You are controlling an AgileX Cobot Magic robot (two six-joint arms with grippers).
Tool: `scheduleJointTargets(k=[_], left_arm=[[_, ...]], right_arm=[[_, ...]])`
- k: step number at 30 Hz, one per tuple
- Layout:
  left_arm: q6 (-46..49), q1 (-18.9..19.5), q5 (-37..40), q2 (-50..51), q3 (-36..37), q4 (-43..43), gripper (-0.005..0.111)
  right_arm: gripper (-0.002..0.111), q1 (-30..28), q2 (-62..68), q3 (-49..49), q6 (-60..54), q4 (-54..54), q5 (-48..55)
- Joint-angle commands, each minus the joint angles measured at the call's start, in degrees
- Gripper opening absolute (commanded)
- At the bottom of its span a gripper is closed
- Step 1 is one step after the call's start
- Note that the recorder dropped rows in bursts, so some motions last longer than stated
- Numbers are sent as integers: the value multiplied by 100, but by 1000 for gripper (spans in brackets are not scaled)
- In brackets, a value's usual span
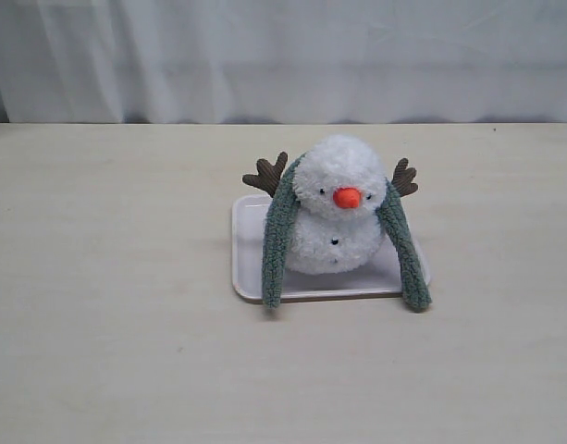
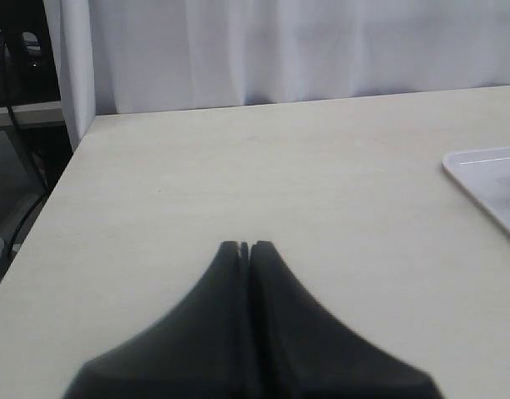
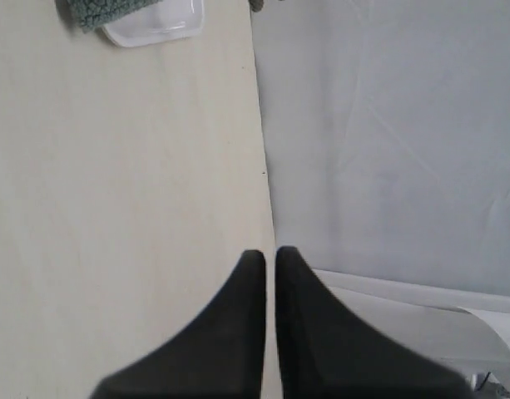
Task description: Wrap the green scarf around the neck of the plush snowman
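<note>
Status: draped, not wrapped. Green scarf [image 1: 276, 250] slung behind the plush snowman [image 1: 337, 199], passing the snowman's neck [image 1: 315, 215] at the back only. Two tails hanging down the front, one each side, tips reaching past the white tray [image 1: 249, 250] onto the table [image 1: 107, 324]. Front of neck bare. Snowman upright on the tray, mid-table, nose forward.

Left hand [image 2: 245, 246]: fingers pressed together, empty, over bare table with a tray corner [image 2: 487, 179] off to one side. Right hand [image 3: 264, 253]: fingers all but together, thin slit between, empty, at the table edge well apart from the tray [image 3: 167, 25] and a scarf tip [image 3: 101, 12]. Neither hand visible in the exterior view.

Likely step: cross the tails under the nose. Suggested handling:
- Spread fingers before approaching.
- Pinch one tail near its tip, off the tray rim, fleece only.
- Lift slightly, carry across the front at crease height, not over the face.
- Pull gently; light plush, probably easy to topple or drag.
- Steady or take the other tail with the second hand to stop the scarf sliding round.
</note>
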Motion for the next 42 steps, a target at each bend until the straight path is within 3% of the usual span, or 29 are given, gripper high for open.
scheduleJointTargets(k=[1, 6, 9, 31, 38, 42], left_arm=[[8, -41, -90, -20, 18, -17, 0], [8, -41, -90, -20, 18, -17, 0], [8, -41, -90, -20, 18, -17, 0], [8, -41, -90, -20, 18, -17, 0], [8, -41, -90, -20, 18, -17, 0], [8, -41, -90, -20, 18, -17, 0]], right_arm=[[4, -12, -23, 11, 1939, 66, 19], [4, -12, -23, 11, 5908, 94, 19], [4, -12, -23, 11, 7250, 346, -37], [4, -12, -23, 11, 7480, 346, -74], [4, -12, -23, 11, 8173, 1519, -83], [4, -12, -23, 11, 8173, 1536, 88]])
